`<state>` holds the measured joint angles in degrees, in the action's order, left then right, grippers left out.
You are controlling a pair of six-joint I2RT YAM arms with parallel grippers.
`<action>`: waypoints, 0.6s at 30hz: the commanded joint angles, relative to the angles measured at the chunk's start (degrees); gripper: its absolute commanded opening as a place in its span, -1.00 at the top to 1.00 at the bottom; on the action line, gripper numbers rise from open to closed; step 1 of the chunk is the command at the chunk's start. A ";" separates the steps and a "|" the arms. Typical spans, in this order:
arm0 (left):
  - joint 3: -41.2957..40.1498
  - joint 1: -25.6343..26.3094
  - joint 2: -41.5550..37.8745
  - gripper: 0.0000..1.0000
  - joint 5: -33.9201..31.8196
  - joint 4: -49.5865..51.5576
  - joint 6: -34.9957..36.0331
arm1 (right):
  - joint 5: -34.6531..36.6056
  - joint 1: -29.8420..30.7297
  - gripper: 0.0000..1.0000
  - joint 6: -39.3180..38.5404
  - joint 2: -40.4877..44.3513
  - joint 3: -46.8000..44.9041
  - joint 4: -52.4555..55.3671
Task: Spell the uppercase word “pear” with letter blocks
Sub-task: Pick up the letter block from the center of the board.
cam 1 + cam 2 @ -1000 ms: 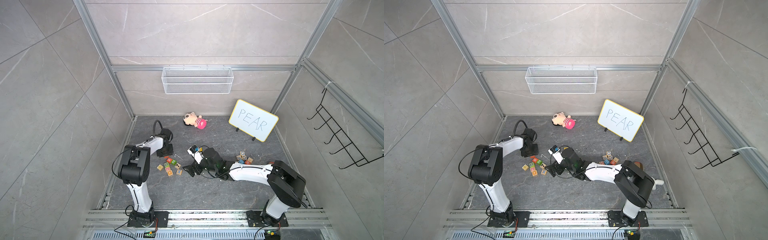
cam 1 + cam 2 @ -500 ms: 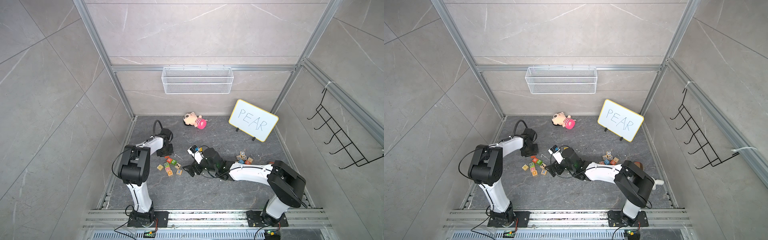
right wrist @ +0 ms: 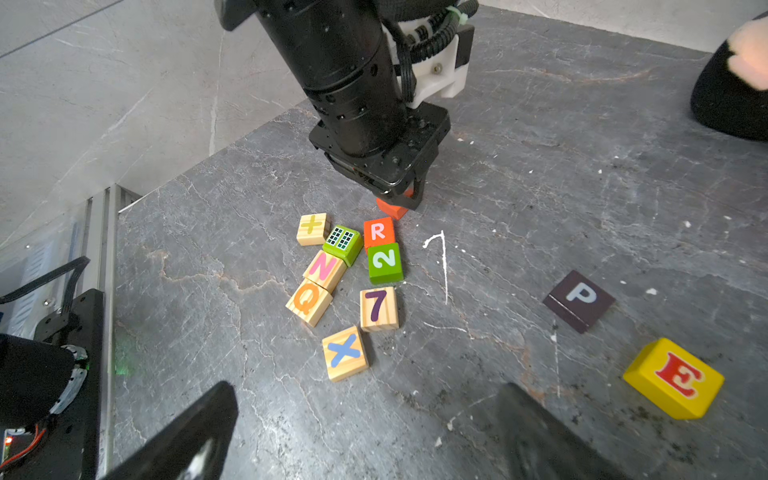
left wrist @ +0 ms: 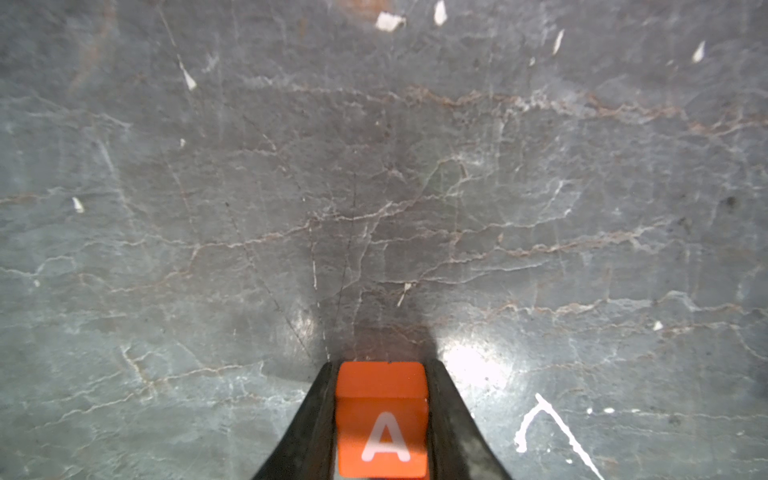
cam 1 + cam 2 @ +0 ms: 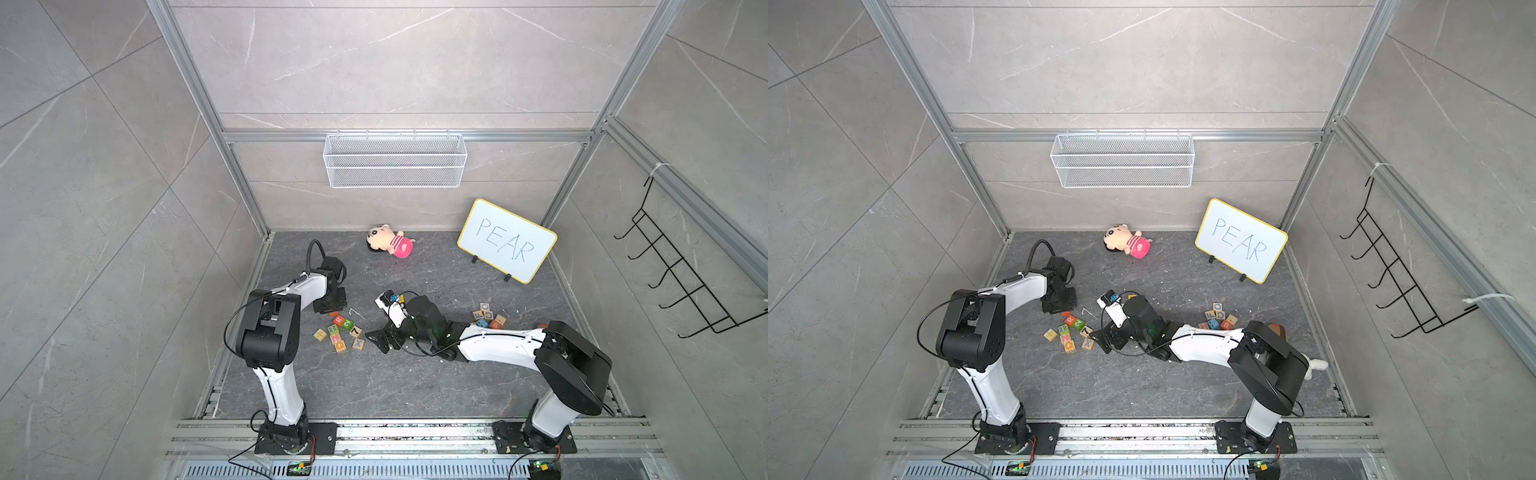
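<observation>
orange a block is clenched in the left gripper beside the r block, likely bound for p block and e block; right gripper hovers spread wide, empty.

Orange A blk, yellow/red E blk, black P blk.

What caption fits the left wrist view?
Left gripper shut on the orange A block, grey marbled tabletop beyond.
</observation>
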<state>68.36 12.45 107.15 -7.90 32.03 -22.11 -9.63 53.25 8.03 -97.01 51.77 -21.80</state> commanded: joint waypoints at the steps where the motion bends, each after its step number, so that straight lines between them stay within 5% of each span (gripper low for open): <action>1: 0.80 0.77 -4.90 0.43 -1.72 2.79 -0.88 | 1.72 0.35 -0.98 1.07 1.77 -1.01 -0.88; 18: 4.85 5.98 -13.30 0.44 -4.31 8.28 -2.26 | 3.70 -3.24 -0.98 5.79 3.65 -2.04 -0.07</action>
<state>71.57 17.56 96.38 -10.92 37.80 -23.20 -6.00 51.42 10.90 -94.78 50.46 -21.71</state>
